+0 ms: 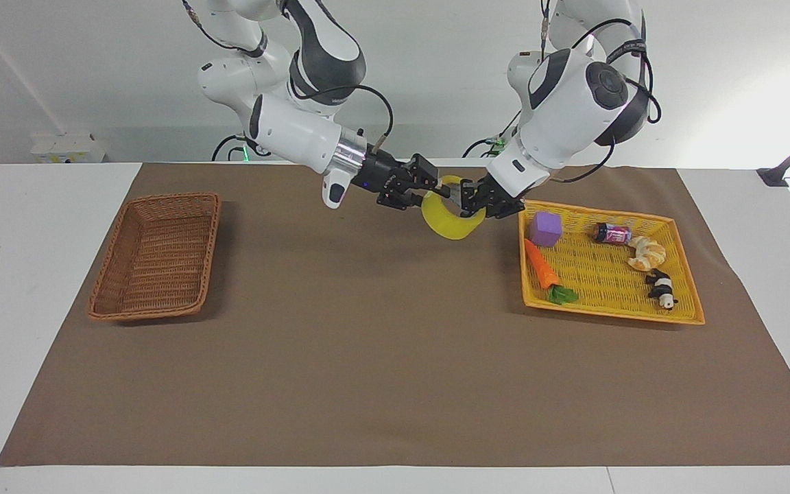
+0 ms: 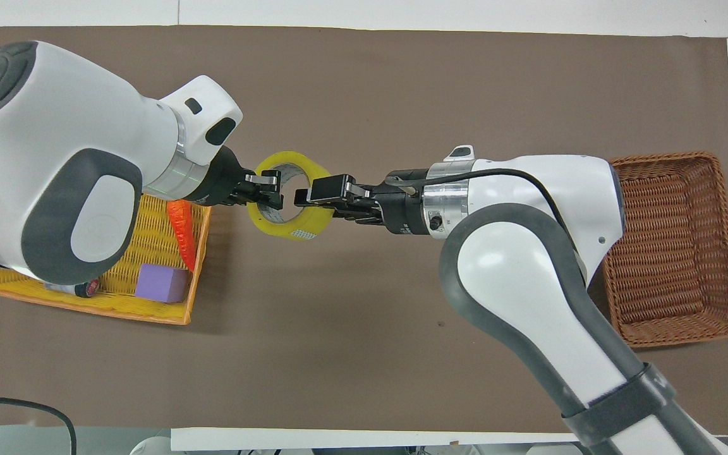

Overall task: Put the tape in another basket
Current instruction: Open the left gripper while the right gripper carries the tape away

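1. Now the tape (image 1: pixel 451 218) hangs in the air over the mat (image 1: pixel 395 370), between both claws, near the yellow tray (image 1: pixel 607 312).
2. Left claw (image 1: pixel 467 197) pinches the ring's wall on the tray's side.
3. Right claw (image 1: pixel 436 193) has a finger through the ring's hole at the other wall; whether it grips, I cannot tell.
4. Basket (image 1: pixel 155 255) sits at the right arm's end of the surface, well apart from the tape.
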Tool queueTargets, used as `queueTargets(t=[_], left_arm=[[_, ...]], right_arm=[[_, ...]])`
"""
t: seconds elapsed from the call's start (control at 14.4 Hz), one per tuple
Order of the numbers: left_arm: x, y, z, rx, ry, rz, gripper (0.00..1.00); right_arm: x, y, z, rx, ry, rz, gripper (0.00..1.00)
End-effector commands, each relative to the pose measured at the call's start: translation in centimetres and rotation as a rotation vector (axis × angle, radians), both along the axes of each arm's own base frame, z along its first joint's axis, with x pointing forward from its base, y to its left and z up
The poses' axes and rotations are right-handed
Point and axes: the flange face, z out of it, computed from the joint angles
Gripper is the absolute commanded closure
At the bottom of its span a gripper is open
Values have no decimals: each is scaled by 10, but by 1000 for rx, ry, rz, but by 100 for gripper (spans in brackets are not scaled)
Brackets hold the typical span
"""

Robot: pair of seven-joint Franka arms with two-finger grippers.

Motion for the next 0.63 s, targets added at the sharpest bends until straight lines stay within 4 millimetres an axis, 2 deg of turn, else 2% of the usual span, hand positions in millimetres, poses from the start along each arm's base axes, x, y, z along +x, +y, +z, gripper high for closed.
queueTargets(t=[0.0, 0.07, 0.14, 0.35, 0.56], left_arm=[[-3, 6, 9, -2, 1, 11, 89], [-1, 7, 12, -4, -4, 15, 61], [0, 7, 14, -5, -18, 11, 1], [-7, 15, 41, -6, -64, 10, 0], [-2, 40, 71, -16, -90, 40, 0]], right_arm=[[5, -10, 0, 7, -8, -20, 96], [5, -10, 1, 7, -11, -23, 96], [5, -10, 1, 8, -10, -22, 96], [5, -9, 1, 7, -9, -22, 96], [5, -10, 1, 7, -11, -23, 96]])
